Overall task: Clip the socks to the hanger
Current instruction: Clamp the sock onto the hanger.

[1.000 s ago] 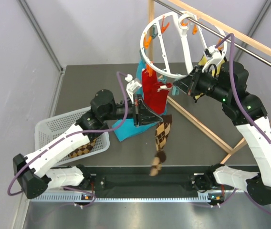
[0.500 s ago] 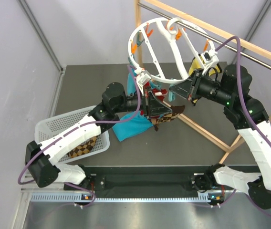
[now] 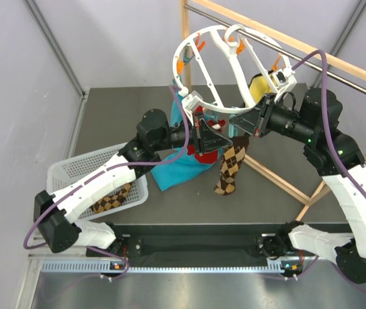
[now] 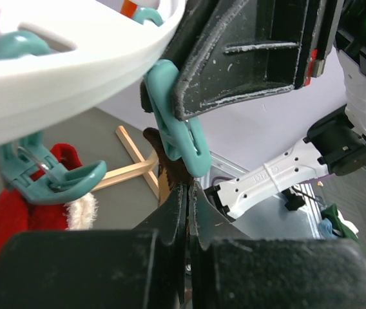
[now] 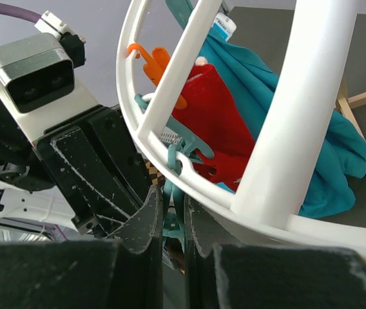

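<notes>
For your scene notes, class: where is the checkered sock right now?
Top view, centre: the checkered sock hangs under the rim of the hanger, right of the red sock.

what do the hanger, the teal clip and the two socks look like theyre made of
hanger: hard white plastic, smooth and slightly glossy, with moulded edges.
teal clip: plastic too, shiny with highlights.
red sock: soft matte fabric, probably knit; it creases.
checkered sock: likely knit fabric, matte, hanging limp.
</notes>
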Robot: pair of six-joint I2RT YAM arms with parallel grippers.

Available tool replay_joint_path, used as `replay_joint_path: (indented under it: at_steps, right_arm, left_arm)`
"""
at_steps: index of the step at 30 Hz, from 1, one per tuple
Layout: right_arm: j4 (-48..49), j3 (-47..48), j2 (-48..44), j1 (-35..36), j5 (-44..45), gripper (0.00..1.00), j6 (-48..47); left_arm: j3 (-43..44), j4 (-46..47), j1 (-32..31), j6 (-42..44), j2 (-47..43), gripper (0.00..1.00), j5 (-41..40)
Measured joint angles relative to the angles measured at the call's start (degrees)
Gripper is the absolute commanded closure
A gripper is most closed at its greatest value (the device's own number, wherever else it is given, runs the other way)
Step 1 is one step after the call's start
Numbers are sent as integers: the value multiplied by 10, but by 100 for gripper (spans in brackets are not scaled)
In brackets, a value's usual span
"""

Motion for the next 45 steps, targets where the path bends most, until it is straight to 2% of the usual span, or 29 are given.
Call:
replay_joint_path:
  at_steps: [13, 26, 27, 31, 36, 38, 39, 40, 41, 43, 45]
  right_arm:
    - [5, -5, -7, 0, -5, 100, -5]
    - [17, -15, -10, 0, -9, 100, -5]
    - [17, -15, -10, 0, -9, 98, -5]
    - [16, -15, -10, 0, -9, 74, -5]
    - [16, -15, -12, 0, -13, 59, -10]
    - [11, -15, -14, 1, -14, 53, -11]
    - [9, -15, -16, 1, -14, 49, -13]
    - [8, -15, -17, 1, -13, 41, -14]
    - [6, -15, -18, 1, -12, 37, -14]
    - [0, -15, -19, 1, -8, 25, -19]
    - [-12, -15, -21, 1, 3, 20, -23]
  left_arm:
    - [2, -16, 0, 15, -31, 100, -59]
    - [2, -20, 0, 15, -41, 100, -75]
    - [2, -21, 0, 15, -41, 100, -76]
    - [1, -26, 0, 14, -42, 100, -89]
    - [1, -28, 0, 10, -42, 100, -104]
    - [1, -29, 0, 7, -42, 90, -112]
    - [1, -31, 0, 7, -42, 79, -116]
    - [1, -33, 0, 6, -42, 58, -122]
    - [1, -37, 0, 5, -42, 49, -129]
    - [2, -47, 0, -1, -42, 36, -141]
    - [2, -59, 0, -2, -42, 31, -155]
